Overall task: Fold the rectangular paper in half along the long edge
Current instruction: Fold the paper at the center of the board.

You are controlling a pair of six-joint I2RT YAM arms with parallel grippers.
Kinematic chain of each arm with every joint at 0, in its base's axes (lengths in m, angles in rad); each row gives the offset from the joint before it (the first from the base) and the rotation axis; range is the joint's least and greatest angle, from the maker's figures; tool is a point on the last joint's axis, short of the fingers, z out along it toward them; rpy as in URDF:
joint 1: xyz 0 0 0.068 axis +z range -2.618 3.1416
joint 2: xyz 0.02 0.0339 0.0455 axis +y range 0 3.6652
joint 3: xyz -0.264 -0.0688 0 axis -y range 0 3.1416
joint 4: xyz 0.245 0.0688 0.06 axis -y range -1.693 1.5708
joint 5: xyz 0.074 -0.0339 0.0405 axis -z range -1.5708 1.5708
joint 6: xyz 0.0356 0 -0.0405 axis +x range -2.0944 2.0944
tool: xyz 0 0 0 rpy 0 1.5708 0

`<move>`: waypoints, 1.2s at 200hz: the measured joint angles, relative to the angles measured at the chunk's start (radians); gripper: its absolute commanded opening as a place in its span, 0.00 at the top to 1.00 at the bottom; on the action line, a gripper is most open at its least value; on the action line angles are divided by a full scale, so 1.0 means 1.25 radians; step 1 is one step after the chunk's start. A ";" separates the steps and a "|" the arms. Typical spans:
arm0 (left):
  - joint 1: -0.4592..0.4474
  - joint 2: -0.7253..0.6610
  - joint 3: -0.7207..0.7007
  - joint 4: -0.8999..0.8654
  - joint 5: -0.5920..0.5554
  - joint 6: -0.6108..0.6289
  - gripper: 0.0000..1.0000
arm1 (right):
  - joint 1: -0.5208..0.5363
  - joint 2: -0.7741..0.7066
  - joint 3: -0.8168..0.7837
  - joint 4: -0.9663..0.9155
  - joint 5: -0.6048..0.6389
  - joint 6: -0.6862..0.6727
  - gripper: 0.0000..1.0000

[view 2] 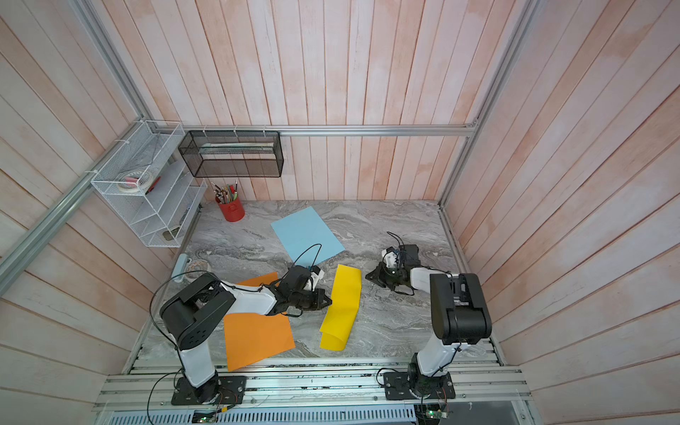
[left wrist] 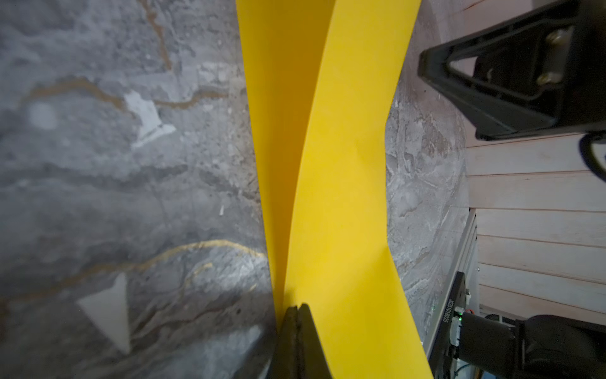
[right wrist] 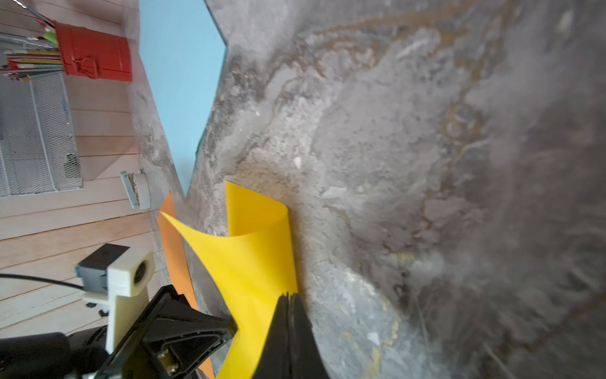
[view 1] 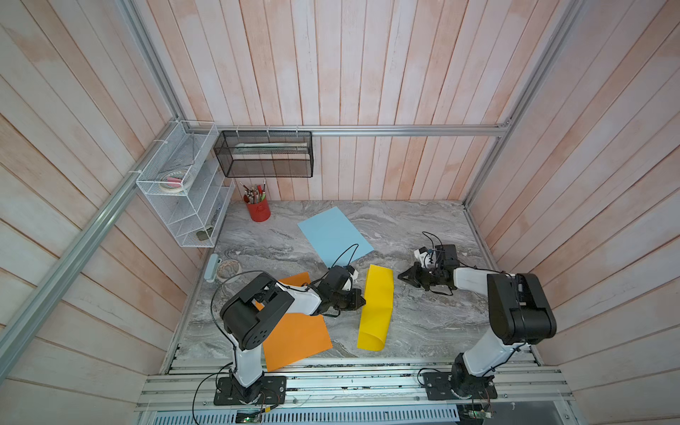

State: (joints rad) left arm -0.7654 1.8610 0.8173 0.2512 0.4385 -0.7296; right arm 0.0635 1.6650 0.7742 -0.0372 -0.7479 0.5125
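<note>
Crease stage: doubled yellow paper (view 1: 379, 309) touches our closed left gripper (view 1: 361, 300), its bulging fold just ahead of our right gripper (view 1: 401, 276), also closed. Next, we reckon, press it flat.

yellow paper (left wrist: 344, 197): cropped, left wrist view | orange paper (view 1: 294, 338): partly under arm (view 1: 254, 316)

Paper on the table (view 1: 441, 323): 3. These are a blue sheet (view 1: 333, 237), a yellow sheet (view 1: 377, 305) and an orange sheet (view 1: 298, 338).
Red pencil cup (view 1: 258, 211): 1.
Wire racks, upper left of frame: 2, a white rack (view 1: 184, 191) and a black rack (view 1: 265, 154).
Grippers: 2, the left gripper (view 1: 362, 301) and the right gripper (view 1: 401, 276).
</note>
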 measured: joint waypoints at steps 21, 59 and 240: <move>0.000 0.000 0.000 0.000 0.000 0.000 1.00 | 0.026 0.000 0.025 0.002 -0.009 0.002 1.00; 0.000 0.000 0.000 0.000 0.000 0.000 1.00 | 0.071 0.043 0.028 0.006 -0.012 0.009 1.00; -0.001 0.000 0.000 0.000 0.000 0.000 1.00 | 0.034 0.042 0.056 -0.002 -0.023 -0.003 1.00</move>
State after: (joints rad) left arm -0.7662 1.8610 0.8173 0.2512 0.4381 -0.7300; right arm 0.1059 1.7168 0.8436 -0.0402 -0.7765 0.5083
